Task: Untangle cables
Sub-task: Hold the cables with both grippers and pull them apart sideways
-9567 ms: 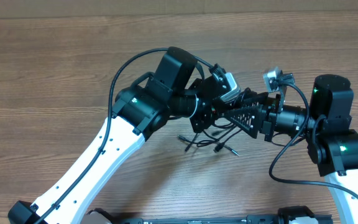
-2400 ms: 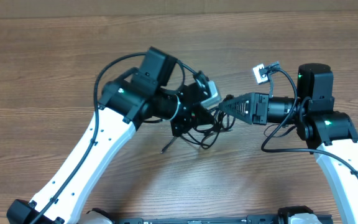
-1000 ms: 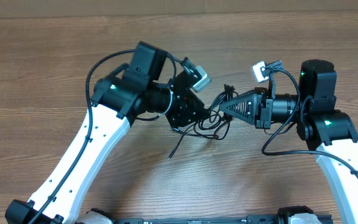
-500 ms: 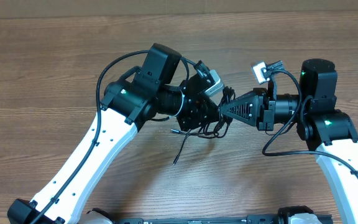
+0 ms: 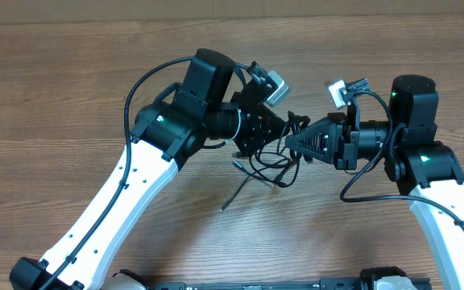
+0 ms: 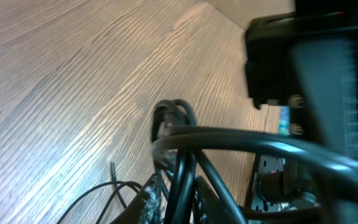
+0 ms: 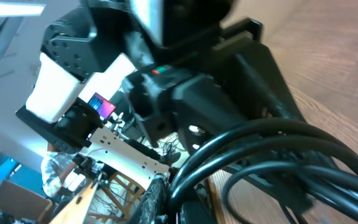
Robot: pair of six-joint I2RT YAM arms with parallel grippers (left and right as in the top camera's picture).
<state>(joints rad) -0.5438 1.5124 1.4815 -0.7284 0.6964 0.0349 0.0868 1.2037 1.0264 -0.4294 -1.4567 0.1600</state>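
1. My left gripper was slightly open around the cables. In the left wrist view, strands rose from between its fingers, which had not yet closed on them.
2. My right gripper was clenched, pinching strands of the same bundle at its very tip, just beside the left gripper's tips.
3. Beneath the 2 grippers the rest of the bundle hung in loose loops. 1 trailing strand ran away from them, down toward the table. I could not tell whether its end touched.
4. With 2 grippers so near each other, I judged that pulling apart could cinch a knot tighter if both held the same cord.
5. A sharp pull could also slip a thin cord out of either gripper, or snag a loop on my own arm wires close behind the grippers.
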